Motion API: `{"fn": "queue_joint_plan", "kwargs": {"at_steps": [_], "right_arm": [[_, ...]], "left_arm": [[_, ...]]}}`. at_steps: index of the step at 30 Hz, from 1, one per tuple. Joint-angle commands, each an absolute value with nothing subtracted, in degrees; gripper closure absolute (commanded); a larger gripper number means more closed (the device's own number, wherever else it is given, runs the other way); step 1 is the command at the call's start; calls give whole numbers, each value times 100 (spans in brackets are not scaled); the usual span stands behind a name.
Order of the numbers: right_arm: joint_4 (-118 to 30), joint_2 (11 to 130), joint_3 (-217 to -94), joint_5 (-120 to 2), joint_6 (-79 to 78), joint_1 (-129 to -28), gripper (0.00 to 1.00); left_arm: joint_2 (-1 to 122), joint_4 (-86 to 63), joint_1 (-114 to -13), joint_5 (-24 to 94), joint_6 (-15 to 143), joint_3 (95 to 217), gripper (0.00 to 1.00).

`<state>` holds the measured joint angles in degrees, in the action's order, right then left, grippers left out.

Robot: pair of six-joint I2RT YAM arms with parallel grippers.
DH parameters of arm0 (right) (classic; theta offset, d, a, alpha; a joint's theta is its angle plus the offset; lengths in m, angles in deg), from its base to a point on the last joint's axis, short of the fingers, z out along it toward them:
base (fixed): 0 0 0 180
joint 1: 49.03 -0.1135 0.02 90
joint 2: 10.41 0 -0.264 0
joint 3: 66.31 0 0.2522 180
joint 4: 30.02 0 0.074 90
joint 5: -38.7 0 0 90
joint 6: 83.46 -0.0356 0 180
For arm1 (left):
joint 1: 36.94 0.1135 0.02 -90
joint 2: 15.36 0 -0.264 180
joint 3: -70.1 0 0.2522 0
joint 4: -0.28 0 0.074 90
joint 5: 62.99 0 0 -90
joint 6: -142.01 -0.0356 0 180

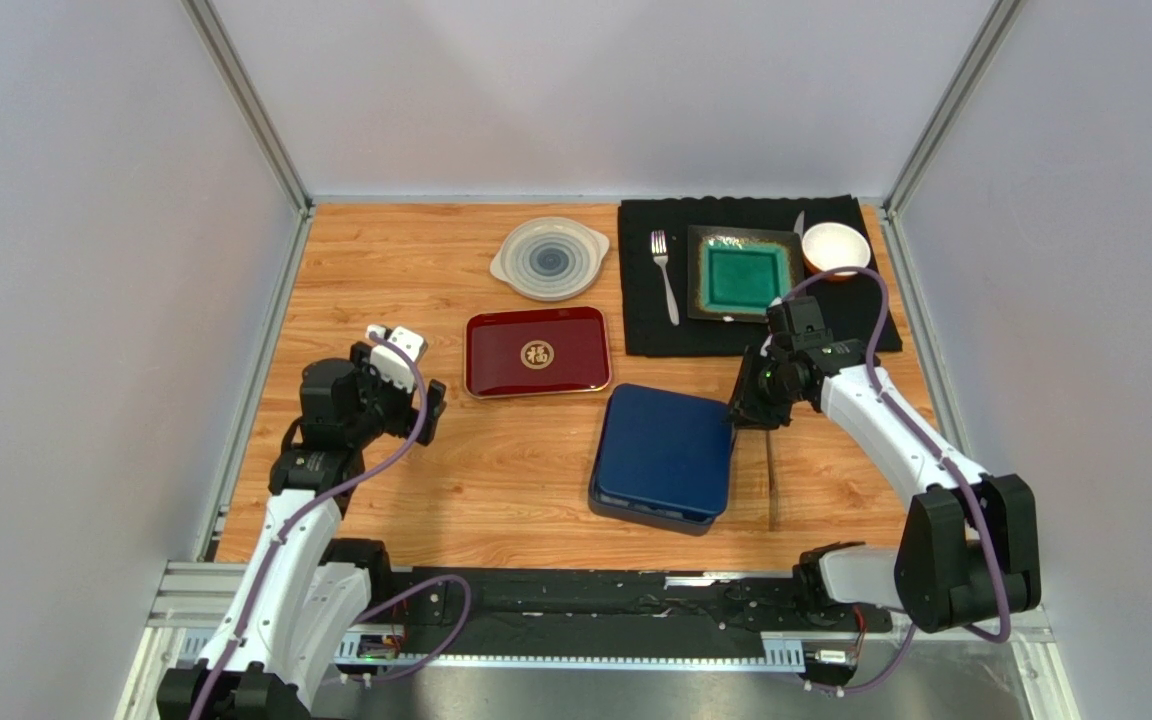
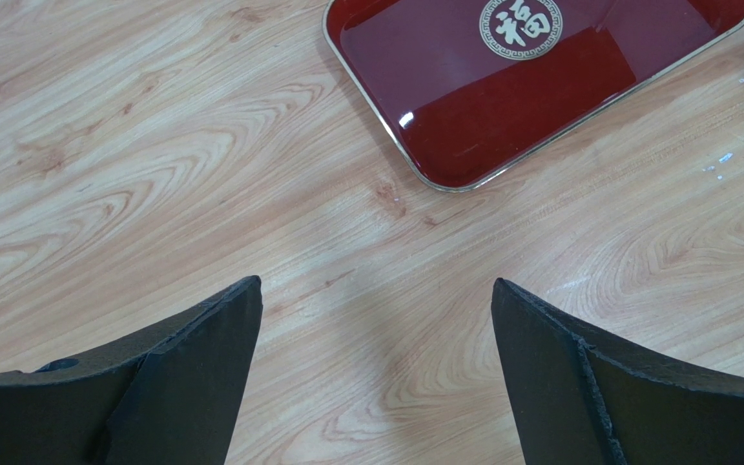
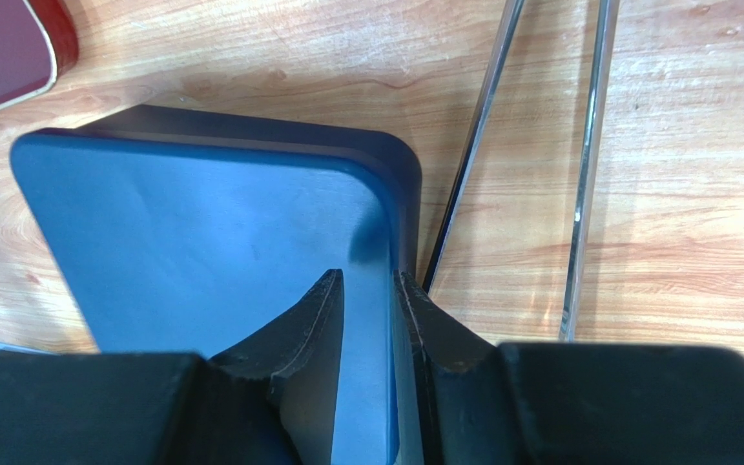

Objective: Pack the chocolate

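Opening step: right hand hovers part open over blue box lid at 2 o'clock corner; left hand spread, hovering. Next: lift lid straight up.

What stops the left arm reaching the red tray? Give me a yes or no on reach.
Probably yes: the left gripper hangs open over bare table, the red tray lies just ahead, and nothing sits between them.

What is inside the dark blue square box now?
Nothing inside can be seen. The dark blue square box is closed on top, and this flat top hides any contents.
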<state>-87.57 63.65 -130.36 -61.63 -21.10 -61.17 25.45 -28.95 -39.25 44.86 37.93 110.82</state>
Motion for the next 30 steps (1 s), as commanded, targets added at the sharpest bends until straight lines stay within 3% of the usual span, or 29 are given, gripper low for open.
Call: {"fn": "queue_joint_plan", "kwargs": {"at_steps": [1,11,20,24,30], "right_arm": [[-8562,6245,-12903,-6141,-2185,-6133,73],[-8711,5824,-12885,-6238,-2229,-6142,72],[-8869,6147,-13640,-5360,-2343,-6133,76],[-8676,6684,-13896,-5280,-2519,-6116,52],[-8404,7150,-13931,-5130,-2774,-6116,41]], "left_arm": [[2480,-2878,-3958,4520,3733,11260,3],[2436,-2887,-3958,4494,3690,11217,3],[2392,-2878,-3958,4494,3672,11172,3],[2410,-2869,-3958,4468,3646,11138,3],[2410,-2948,-3958,4389,3611,11164,3]]}}
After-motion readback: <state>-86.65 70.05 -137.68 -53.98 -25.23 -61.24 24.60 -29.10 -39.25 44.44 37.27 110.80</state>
